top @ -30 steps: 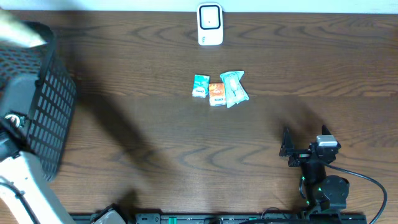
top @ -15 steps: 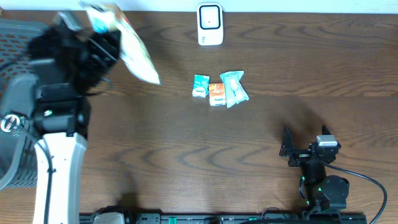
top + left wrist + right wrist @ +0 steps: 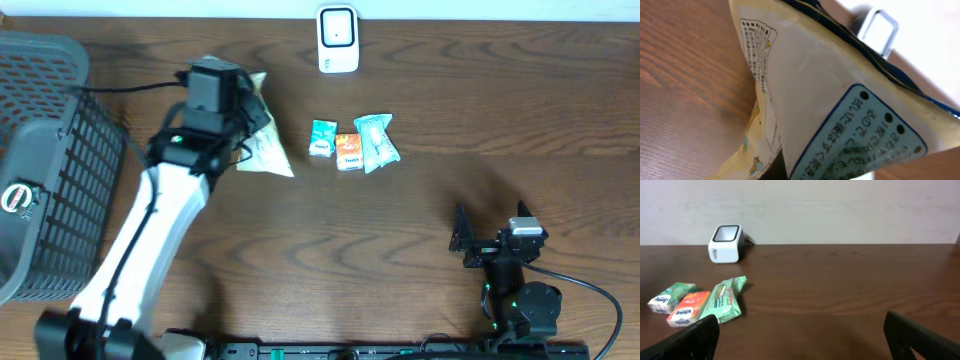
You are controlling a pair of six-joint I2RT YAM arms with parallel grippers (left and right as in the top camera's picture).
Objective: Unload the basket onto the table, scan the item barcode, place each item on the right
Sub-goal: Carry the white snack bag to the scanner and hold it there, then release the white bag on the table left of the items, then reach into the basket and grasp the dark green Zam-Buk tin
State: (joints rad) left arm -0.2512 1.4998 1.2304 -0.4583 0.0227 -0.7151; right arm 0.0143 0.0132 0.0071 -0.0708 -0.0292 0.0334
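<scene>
Before a pale wall, a dark wood table bears a scanner.

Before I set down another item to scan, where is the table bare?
Bare: right of the packets, between scanner and right gripper; also the strip between the packets and the near edge. Crowded: the left, with basket and held bag.

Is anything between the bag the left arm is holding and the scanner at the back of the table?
Nothing visible. Bare table lies between the bag and the scanner; the three small packets sit off to the side.
</scene>
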